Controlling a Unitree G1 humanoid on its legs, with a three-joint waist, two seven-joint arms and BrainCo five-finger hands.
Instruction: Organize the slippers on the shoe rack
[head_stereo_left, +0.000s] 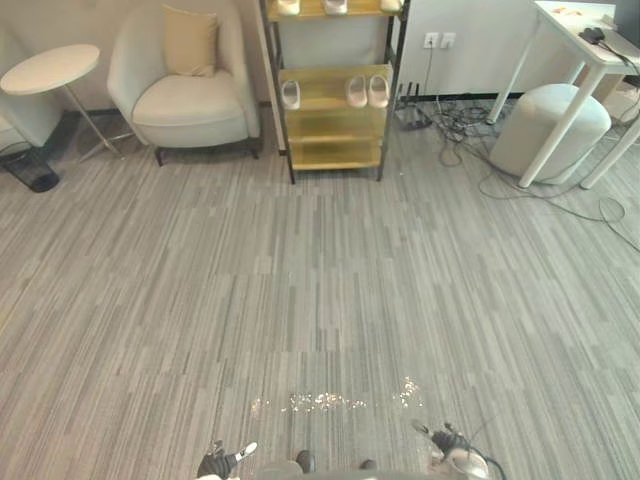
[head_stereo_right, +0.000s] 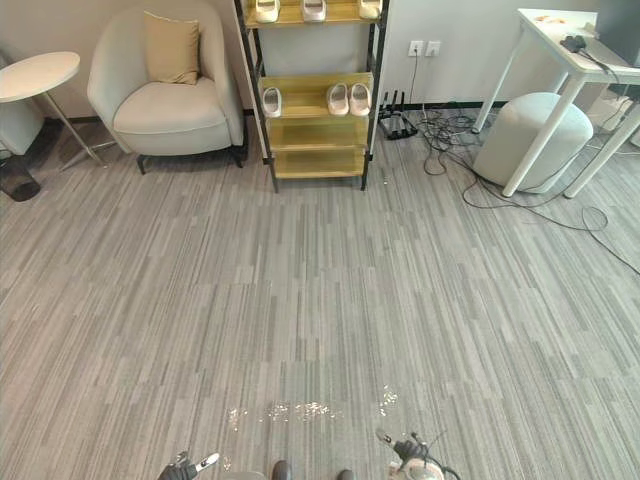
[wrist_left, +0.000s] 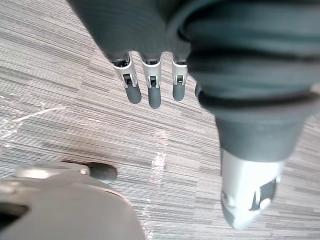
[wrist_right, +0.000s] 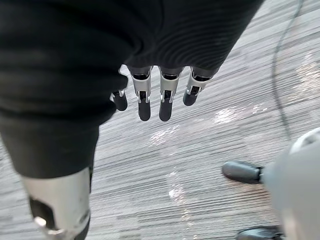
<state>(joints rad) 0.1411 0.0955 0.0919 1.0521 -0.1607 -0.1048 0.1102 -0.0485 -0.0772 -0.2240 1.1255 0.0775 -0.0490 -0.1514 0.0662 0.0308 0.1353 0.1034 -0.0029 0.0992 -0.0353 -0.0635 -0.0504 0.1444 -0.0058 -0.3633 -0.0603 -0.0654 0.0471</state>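
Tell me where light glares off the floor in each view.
Left eye view: speckled glare band on the floor near the lower edge; right eye view: the same. Left wrist view: pale streaks past the left robot hand; right wrist view: bright glints past the right robot hand.

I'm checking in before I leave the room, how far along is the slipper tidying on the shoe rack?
Looks done: a pair of slippers sits together on the middle shelf of the shoe rack, with more slippers on top. In hand: nothing; left hand and right hand hang open over the carpet, well short of the rack. Left: a lone slipper at that shelf's left end probably needs pairing.
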